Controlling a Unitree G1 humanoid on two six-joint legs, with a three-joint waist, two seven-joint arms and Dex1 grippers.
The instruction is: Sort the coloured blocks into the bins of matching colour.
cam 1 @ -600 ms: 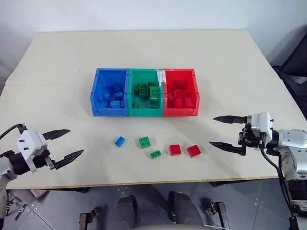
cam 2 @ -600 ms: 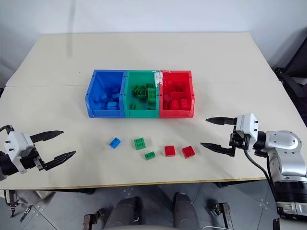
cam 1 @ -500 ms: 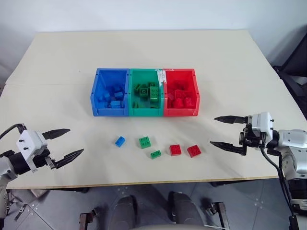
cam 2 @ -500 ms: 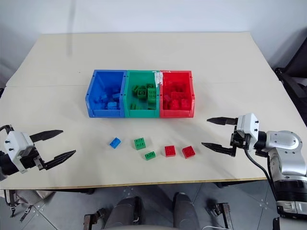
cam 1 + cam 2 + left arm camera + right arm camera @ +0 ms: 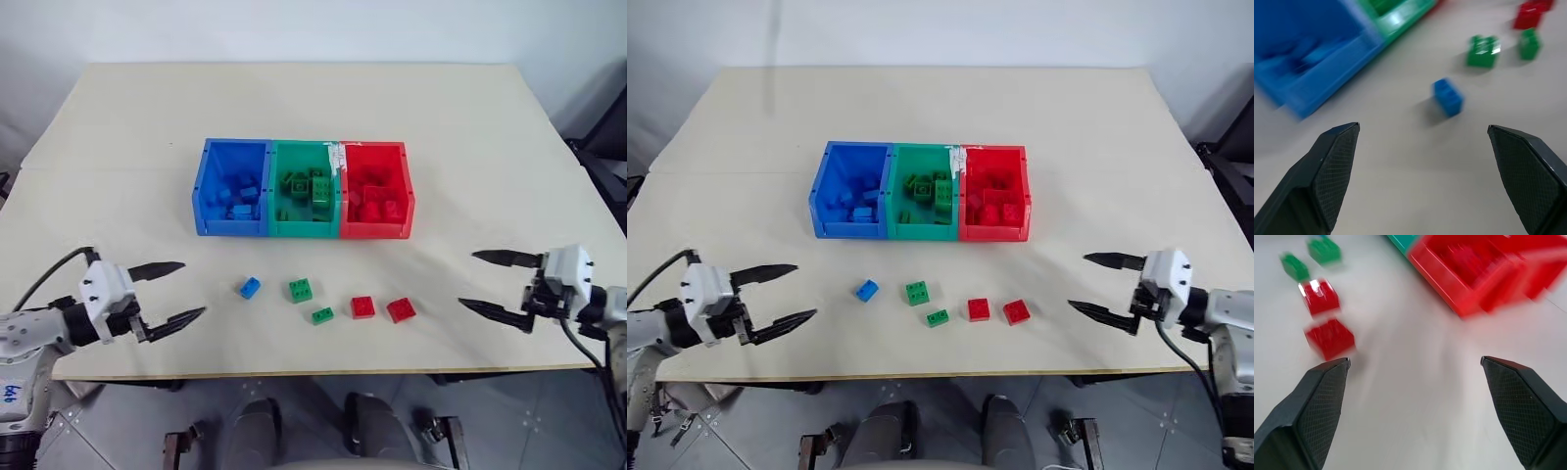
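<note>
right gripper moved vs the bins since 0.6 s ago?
Yes. The open right gripper has drawn back from the bins, outward toward the table's right edge and nearer the front edge.

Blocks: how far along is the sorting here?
Mostly done: the blue bin, green bin and red bin each hold matching bricks. Nothing is in hand; the left claw and right claw are open. Left on the table: one blue block, two green, two red.
</note>
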